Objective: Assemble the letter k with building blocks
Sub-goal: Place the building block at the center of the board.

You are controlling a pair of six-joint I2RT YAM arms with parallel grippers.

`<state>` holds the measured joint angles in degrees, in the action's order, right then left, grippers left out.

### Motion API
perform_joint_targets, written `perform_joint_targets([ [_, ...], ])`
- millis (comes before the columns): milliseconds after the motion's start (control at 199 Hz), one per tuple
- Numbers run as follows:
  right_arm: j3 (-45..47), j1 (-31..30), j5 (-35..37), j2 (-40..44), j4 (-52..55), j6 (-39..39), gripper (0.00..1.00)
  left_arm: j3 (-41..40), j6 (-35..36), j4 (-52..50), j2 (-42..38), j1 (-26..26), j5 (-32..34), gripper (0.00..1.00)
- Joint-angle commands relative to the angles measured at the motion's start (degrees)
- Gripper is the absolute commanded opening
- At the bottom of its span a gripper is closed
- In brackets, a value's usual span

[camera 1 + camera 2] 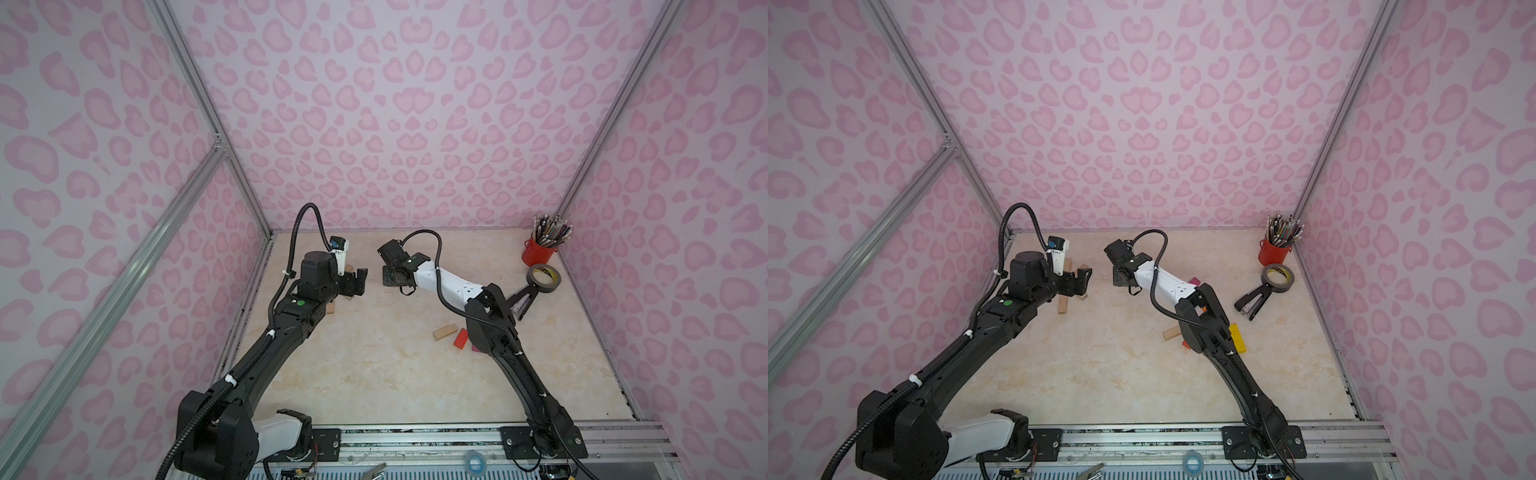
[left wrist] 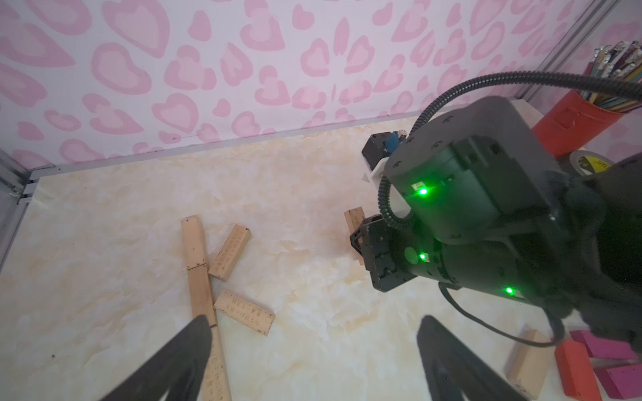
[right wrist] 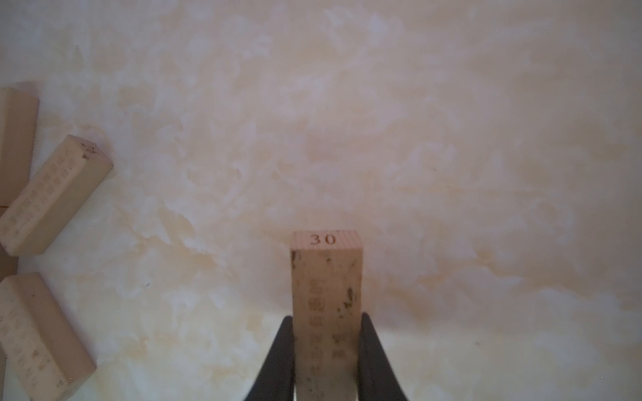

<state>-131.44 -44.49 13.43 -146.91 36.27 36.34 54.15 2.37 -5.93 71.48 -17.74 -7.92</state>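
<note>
While clamping a numbered block, the right end effector points down.

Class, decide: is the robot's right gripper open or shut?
Shut on a numbered light wooden block: both black fingers of the right gripper press its sides.

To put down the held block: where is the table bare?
Bare: table middle between left arm and right arm, down to front rail. Crowded: K blocks far left, loose blocks under the right arm, cup, tape, stapler far right.
</note>
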Motion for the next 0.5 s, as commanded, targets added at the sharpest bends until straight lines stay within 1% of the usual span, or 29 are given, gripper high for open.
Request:
perform_joint_targets([
  [0,-6.37,0.01,1.66,-4.61,5.08,-0.45,0.13,0.54,-1.12,0.93,-0.29,0.07,0.89,0.94],
  [156,-14.1,0.27,2.79,-9.62,7.18,-1.18,0.13,0.52,-1.18,0.75,-0.29,0.16,0.04,0.94],
  [327,-16.69,1.11,2.99,-11.95,7.41,-0.48,0.16,0.23,-1.14,0.57,-0.63,0.25,-0.08,0.94],
  [497,-17.97,1.25,1.88,-13.44,7.49,-0.24,0.26,0.34,-0.26,0.22,-0.91,0.59,-0.25,0.94],
])
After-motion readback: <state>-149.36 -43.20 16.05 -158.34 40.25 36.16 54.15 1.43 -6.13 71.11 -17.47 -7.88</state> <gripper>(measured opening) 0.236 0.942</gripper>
